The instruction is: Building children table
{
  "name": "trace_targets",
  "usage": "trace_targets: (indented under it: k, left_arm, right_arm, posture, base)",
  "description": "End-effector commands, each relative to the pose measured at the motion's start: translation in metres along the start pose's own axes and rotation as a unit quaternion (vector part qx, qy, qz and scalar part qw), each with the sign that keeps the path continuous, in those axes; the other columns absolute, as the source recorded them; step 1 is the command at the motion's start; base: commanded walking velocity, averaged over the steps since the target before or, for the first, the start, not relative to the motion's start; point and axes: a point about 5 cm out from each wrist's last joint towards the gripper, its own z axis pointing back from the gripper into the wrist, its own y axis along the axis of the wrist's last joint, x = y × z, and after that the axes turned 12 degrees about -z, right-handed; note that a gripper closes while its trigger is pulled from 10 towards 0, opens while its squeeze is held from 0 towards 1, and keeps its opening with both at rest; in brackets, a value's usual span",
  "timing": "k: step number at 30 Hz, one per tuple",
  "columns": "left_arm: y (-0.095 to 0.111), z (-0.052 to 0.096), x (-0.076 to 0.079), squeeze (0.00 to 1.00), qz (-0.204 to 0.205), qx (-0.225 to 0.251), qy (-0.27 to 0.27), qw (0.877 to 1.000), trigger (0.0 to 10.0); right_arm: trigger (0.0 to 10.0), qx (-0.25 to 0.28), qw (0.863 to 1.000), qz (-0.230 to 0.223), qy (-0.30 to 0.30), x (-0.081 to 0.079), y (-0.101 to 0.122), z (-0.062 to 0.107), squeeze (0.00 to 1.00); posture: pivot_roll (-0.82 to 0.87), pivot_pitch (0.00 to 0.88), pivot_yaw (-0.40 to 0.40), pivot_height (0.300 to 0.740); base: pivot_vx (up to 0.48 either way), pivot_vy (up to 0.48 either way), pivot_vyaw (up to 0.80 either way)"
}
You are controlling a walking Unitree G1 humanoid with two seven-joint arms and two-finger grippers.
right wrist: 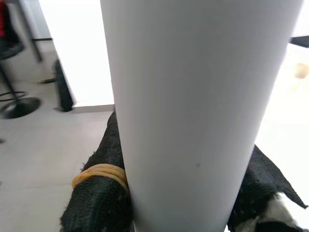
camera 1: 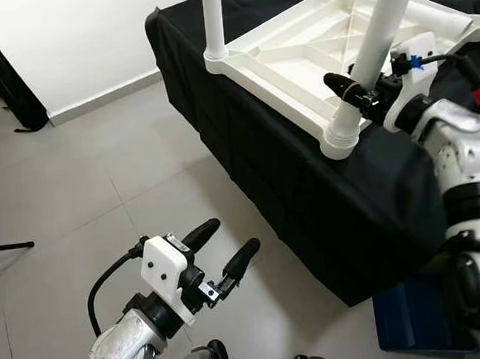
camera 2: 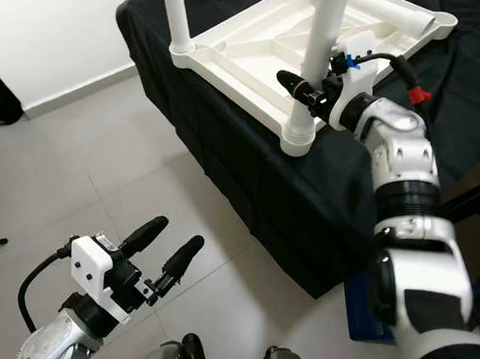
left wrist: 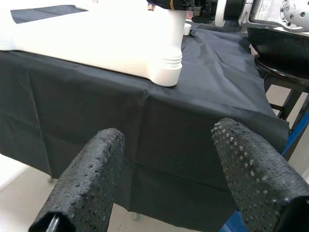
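Plastic tabletop (camera 1: 297, 54), upturned on the black-draped surface (camera 1: 247, 158), looks light, rigid and slick. Its near-corner leg (camera 1: 379, 40) stands socketed, best gripped low. Right tool (camera 1: 358, 95) clamps it there; left tool (camera 1: 220, 247) hangs spread, empty, over the floor.

Head cameras look down; wrist cameras sit close.

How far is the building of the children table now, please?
Done: the white tabletop lies upside down on the black-covered table, with a far-corner leg standing in its socket. In hand: the right gripper is shut on the near-corner leg seated in its socket. Left: another leg lies loose across the tabletop. The left gripper hangs open, idle.
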Motion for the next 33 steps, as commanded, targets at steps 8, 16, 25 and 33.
trace_targets:
  k: [8,16,25,33]
  left_arm:
    - [-0.004,-0.005,0.001,0.00,0.000,-0.004,0.000,1.000,10.0]
    - [-0.004,-0.005,-0.001,0.00,0.000,-0.004,0.004,1.000,10.0]
    - [-0.003,-0.004,-0.001,0.00,-0.001,-0.003,0.004,1.000,10.0]
    - [0.000,-0.002,0.000,0.00,-0.002,-0.002,0.007,1.000,10.0]
  right_arm:
    - [0.0,-0.052,0.973,0.017,-0.226,-0.030,-0.060,0.026,0.00]
    - [10.0,-0.035,0.981,0.022,-0.190,-0.031,-0.048,0.015,0.00]
    - [10.0,-0.017,0.999,-0.020,-0.037,-0.028,-0.021,0.015,1.00]
    - [10.0,-0.025,0.998,0.000,0.052,0.007,0.008,0.014,1.00]
  posture:
    - [0.01,0.223,-0.018,0.740]
    - [0.00,0.222,-0.016,0.740]
    - [0.01,0.232,-0.021,0.740]
    - [0.01,0.243,-0.023,0.740]
  base:
    - [0.000,0.000,0.00]
    - [0.000,0.000,0.00]
    - [0.000,0.000,0.00]
    - [0.000,0.000,0.00]
